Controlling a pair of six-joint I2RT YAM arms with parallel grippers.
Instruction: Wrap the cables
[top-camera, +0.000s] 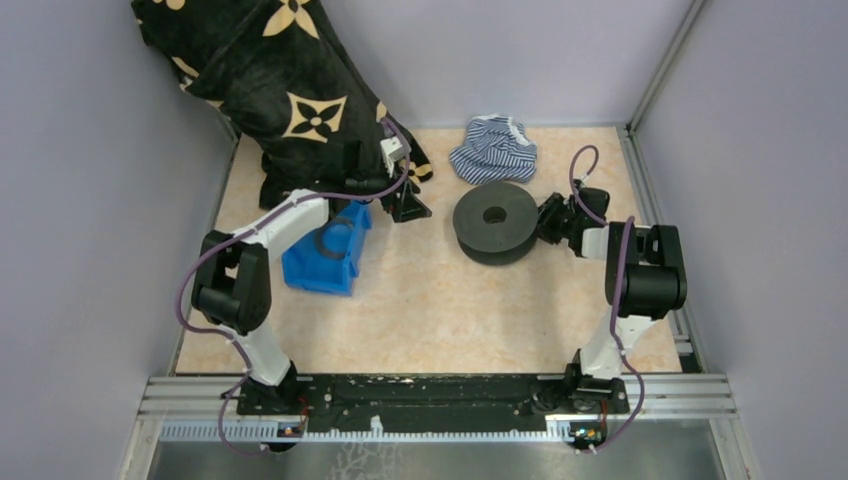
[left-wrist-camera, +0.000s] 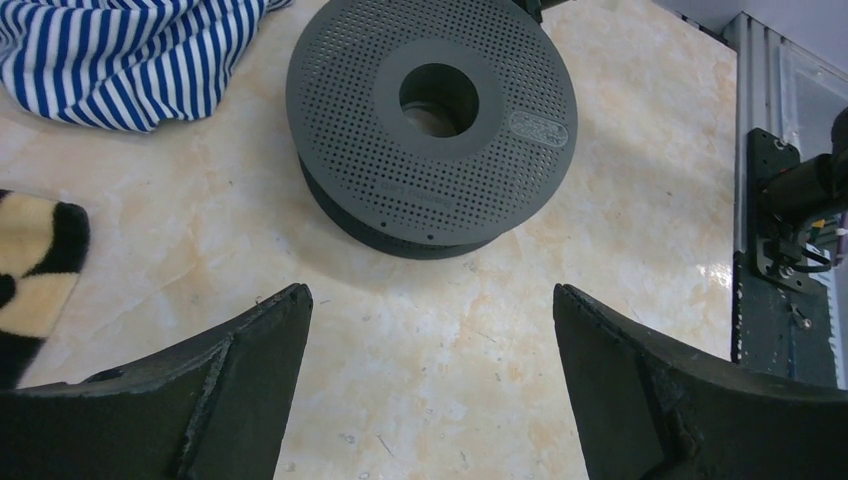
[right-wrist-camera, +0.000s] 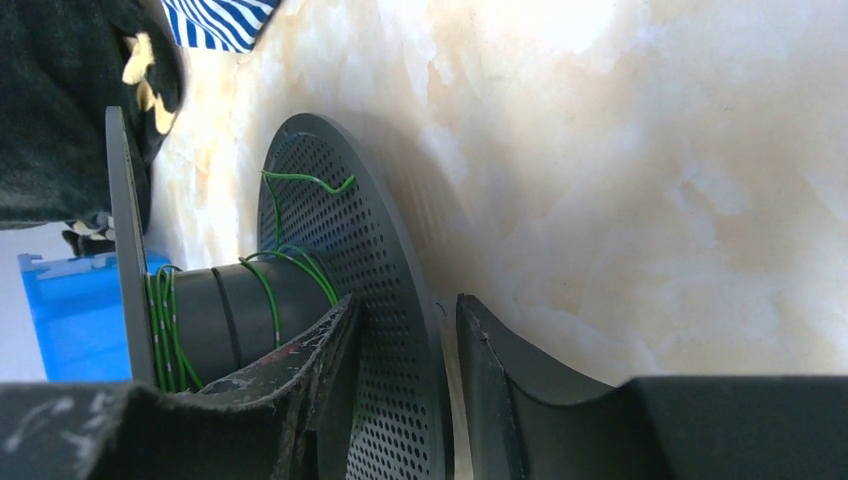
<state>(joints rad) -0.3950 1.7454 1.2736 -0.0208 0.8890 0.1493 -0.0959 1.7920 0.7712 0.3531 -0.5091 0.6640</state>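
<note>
Black perforated plastic forms the spool (top-camera: 495, 222), lying flat in the overhead view. The right gripper (top-camera: 552, 222) sits at the spool's right rim, probably to steady it for winding, while the left gripper (top-camera: 405, 205) hangs to the spool's left, beside a patterned fleece blanket (top-camera: 290, 90). From the left wrist, that claw is spread wide and holds nothing, its matte wedge fingers (left-wrist-camera: 250, 380) framing the spool beyond. From the right wrist, the claw is opening around the spool's lower flange, not pinching it. The cables (right-wrist-camera: 168, 330), thin glossy green wire, lie in loose turns on the spool's smooth hub, with one stray end curling against the flange.
</note>
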